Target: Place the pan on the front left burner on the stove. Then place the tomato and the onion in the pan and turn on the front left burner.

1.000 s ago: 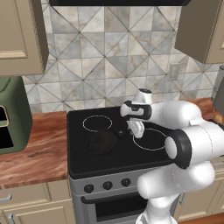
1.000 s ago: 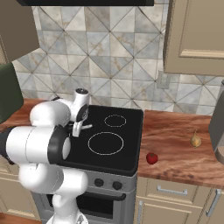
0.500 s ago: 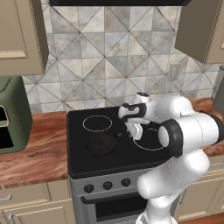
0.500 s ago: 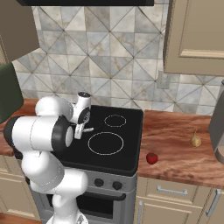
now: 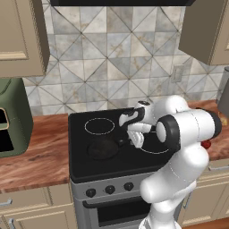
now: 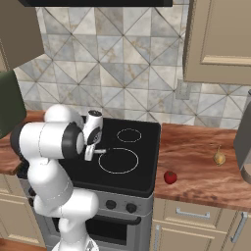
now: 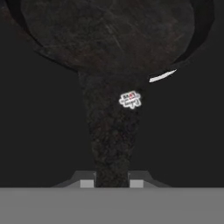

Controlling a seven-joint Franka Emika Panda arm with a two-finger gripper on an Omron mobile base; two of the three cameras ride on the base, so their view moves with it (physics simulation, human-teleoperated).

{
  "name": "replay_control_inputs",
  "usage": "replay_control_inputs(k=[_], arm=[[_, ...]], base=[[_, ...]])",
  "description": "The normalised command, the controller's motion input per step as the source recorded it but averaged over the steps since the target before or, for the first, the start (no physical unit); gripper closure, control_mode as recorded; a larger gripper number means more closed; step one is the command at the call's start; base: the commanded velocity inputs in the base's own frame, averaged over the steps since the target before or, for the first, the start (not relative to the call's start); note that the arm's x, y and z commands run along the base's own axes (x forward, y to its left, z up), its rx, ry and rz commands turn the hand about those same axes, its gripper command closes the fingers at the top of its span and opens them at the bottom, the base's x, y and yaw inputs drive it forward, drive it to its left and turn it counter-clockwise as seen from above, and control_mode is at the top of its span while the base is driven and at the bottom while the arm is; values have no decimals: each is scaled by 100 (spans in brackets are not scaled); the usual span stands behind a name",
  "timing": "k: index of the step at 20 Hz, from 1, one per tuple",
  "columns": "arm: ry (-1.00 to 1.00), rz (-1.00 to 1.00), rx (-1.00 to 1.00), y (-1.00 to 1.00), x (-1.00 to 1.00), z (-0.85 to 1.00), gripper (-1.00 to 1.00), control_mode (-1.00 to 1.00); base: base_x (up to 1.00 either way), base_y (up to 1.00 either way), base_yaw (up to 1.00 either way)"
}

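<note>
The black pan (image 5: 102, 148) is at the front left of the stove (image 5: 82, 164), and I cannot tell whether it touches the glass. My gripper (image 5: 133, 139) is shut on its thin handle (image 7: 111, 131), just right of the bowl. From the hand, the pan (image 7: 109, 30) lies straight ahead, and a white arc of the front left burner (image 7: 162, 77) peeks out past its rim. From the right, the gripper (image 6: 90, 155) has the handle's silvery tip (image 6: 101, 151) sticking out of it. The tomato (image 6: 170, 177) and the onion (image 6: 219, 158) lie on the wooden counter to the stove's right.
A dark green appliance (image 5: 11, 118) stands on the counter left of the stove. Black knobs (image 5: 109, 189) line the steel front. A tall grey vessel (image 6: 243, 142) stands at the far right, beyond the onion. The large front right ring (image 6: 118, 161) and the small back ring (image 6: 129, 135) are bare.
The pan has shifted a little toward the stove's front left with the gripper still shut on its handle. The arm's elbow has swung closer in.
</note>
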Motion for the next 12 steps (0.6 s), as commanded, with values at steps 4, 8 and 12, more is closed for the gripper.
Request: replay_control_inputs(k=[4,8,12], arm=[[0,0,-2,1,2,-31,-100,-100],[0,-1,-6,2,0,-11,-100,-100],[-2,-1,-9,0,0,5,-100,-100]], base=[[0,0,0],[0,0,0],[0,0,0]])
